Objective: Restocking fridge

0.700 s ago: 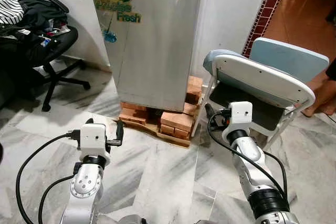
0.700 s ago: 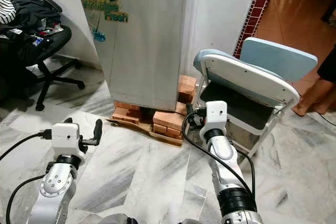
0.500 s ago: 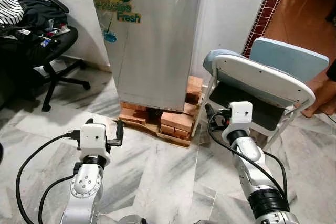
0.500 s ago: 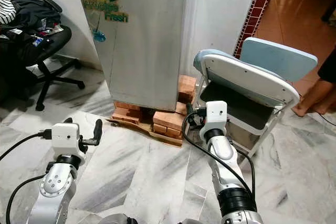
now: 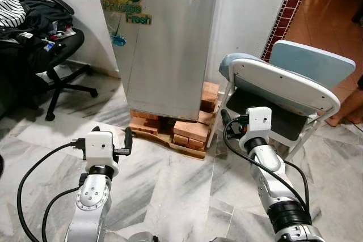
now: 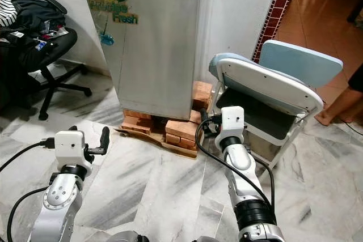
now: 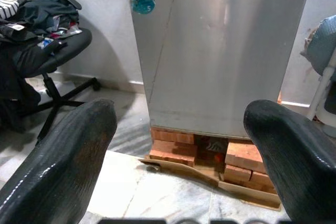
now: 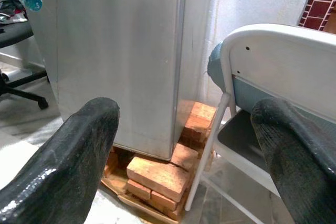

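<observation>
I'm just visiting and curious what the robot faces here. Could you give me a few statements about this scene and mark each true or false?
1. The fridge door is shut. True.
2. The fridge stands on bricks. True.
3. The left gripper holds a bottle. False: its jaws are open and hold nothing.
4. A folded white chair stands to the fridge's right. True.
5. The office chair at left has a bare seat. False: clothes are piled on it.
6. The right gripper touches the fridge. False: it hovers short of it, jaws open.

black office chair (image 5: 54, 55), folding chair (image 5: 283, 92), bricks (image 5: 190, 128)
</observation>
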`<state>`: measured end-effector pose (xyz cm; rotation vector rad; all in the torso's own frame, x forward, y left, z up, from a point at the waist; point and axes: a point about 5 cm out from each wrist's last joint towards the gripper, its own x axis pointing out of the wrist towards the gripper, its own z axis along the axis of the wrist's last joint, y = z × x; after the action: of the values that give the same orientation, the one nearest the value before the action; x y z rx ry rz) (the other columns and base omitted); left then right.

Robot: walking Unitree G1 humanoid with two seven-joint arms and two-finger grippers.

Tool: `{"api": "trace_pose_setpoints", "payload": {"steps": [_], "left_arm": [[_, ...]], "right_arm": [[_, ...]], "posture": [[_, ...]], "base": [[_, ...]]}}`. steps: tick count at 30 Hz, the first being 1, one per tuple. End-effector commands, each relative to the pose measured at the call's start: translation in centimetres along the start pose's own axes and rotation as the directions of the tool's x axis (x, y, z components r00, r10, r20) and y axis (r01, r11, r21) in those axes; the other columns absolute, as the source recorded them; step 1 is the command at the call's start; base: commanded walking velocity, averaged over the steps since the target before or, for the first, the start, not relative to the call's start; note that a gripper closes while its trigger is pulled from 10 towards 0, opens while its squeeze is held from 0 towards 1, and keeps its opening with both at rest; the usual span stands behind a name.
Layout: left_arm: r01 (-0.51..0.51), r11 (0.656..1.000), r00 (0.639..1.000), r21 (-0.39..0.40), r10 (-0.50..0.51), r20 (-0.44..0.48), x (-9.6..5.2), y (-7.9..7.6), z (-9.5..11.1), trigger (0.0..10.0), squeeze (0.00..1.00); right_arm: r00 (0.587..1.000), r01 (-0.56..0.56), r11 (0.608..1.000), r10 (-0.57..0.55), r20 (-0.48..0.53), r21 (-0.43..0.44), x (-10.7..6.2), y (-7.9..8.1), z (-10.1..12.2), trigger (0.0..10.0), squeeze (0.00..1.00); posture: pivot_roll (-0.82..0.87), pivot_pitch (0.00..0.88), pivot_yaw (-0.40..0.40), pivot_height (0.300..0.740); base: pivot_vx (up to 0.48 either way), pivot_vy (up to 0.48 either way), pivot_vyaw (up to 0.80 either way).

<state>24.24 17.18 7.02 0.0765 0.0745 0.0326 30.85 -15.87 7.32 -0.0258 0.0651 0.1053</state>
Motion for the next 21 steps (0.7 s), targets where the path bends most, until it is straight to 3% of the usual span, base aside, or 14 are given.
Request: {"api": "trace_pose_setpoints", "payload": {"steps": [1,7,21], "left_arm": [[-0.007,1.0,1.0,0.005,0.007,-0.016,0.12,0.25,-0.2,10.0,0.0],[-0.011,1.0,1.0,0.007,0.011,-0.021,0.23,0.35,-0.23,10.0,0.0],[0.0,1.0,1.0,-0.017,0.0,-0.022,0.36,0.18,-0.17,10.0,0.0]], "right_arm": [[1.0,0.0,1.0,0.0,0.008,-0.003,0.22,0.1,0.16,10.0,0.0],[1.0,0.0,1.0,0.0,0.01,-0.005,0.29,0.13,0.19,10.0,0.0],[1.0,-0.005,1.0,0.005,0.003,0.015,0.41,0.28,0.07,10.0,0.0]], "posture": [[-0.02,0.017,0.024,0.74],[-0.01,0.016,0.024,0.74],[-0.02,0.017,0.027,0.74]], "base": [[0.0,0.0,0.0],[0.0,0.104,0.0],[0.0,0.48,-0.04]]}}
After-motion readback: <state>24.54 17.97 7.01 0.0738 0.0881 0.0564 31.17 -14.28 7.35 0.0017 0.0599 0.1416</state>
